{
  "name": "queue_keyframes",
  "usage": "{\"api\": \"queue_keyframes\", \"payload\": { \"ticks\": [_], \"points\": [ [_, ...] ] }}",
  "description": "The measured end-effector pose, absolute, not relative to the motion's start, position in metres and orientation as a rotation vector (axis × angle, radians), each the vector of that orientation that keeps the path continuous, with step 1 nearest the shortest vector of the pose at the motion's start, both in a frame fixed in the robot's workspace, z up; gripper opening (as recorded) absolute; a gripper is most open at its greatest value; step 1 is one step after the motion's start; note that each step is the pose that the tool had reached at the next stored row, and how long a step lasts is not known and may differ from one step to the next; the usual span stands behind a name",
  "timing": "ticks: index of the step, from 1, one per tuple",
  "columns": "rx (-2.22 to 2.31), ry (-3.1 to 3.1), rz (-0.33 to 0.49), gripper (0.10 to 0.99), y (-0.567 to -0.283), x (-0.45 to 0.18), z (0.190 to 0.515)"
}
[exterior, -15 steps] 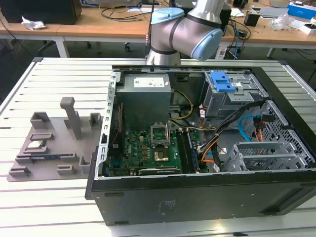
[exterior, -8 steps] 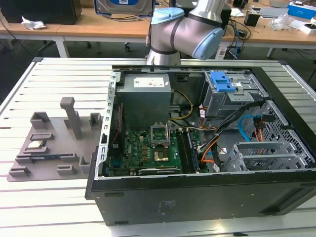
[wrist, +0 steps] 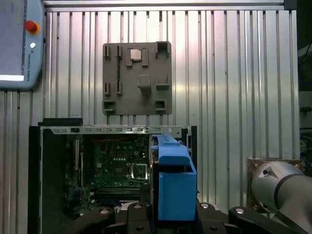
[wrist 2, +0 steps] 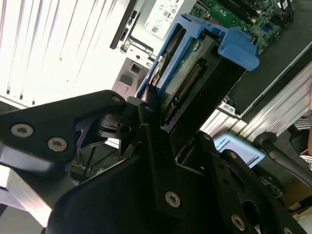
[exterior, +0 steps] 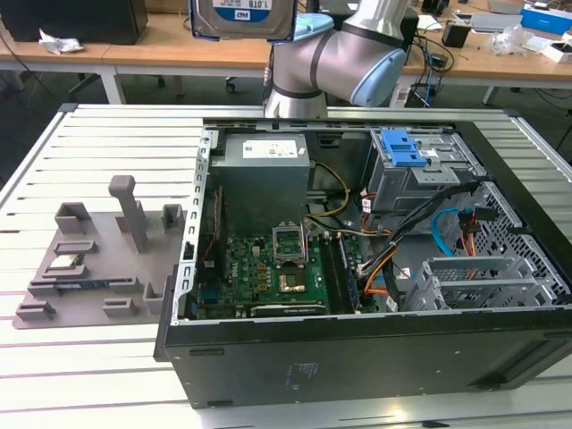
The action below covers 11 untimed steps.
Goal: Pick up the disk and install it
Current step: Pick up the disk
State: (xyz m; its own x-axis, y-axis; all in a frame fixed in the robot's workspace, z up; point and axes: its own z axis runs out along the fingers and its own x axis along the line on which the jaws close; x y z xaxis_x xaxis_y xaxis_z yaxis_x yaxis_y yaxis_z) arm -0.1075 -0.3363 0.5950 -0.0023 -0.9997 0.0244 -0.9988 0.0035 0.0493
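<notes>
Disk, blue-framed, sits clamped edge-on in the gripper, its fingers closed on it, raised beyond the far side of the open computer case.

**Printed matter in view**

I am logging a blue-and-white label on the disk, a white sticker on the power supply, and a second sticker on the case front. I am recording placements only, not wording.

Disk silver, label blue-and-white, bracket bright blue. Black gripper. Green motherboard, black case, grey tray, pale ribbed table, orange cables.
</notes>
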Motion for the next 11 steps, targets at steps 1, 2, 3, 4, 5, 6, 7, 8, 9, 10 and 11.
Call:
{"api": "queue_keyframes", "payload": {
  "ticks": [1,2,3,4,5,6,7,8,9,10,11],
  "points": [
    [2.181,-2.188,-0.027,0.361,-0.336,-0.106,0.594],
    [2.181,-2.187,-0.027,0.361,-0.336,-0.105,0.593],
    [2.181,-2.187,-0.027,0.361,-0.336,-0.103,0.591],
    [2.181,-2.187,-0.027,0.361,-0.336,-0.1,0.589],
    [2.181,-2.187,-0.027,0.361,-0.336,-0.098,0.587],
    [2.181,-2.187,-0.027,0.361,-0.336,-0.095,0.584],
    [2.181,-2.187,-0.027,0.361,-0.336,-0.093,0.583],
    [2.181,-2.187,-0.027,0.361,-0.336,-0.091,0.581],
    [2.181,-2.187,-0.027,0.361,-0.336,-0.09,0.58],
    [2.181,-2.187,-0.027,0.361,-0.336,-0.087,0.578],
    [2.18,-2.187,-0.027,0.361,-0.336,-0.084,0.576]
  ]
}}
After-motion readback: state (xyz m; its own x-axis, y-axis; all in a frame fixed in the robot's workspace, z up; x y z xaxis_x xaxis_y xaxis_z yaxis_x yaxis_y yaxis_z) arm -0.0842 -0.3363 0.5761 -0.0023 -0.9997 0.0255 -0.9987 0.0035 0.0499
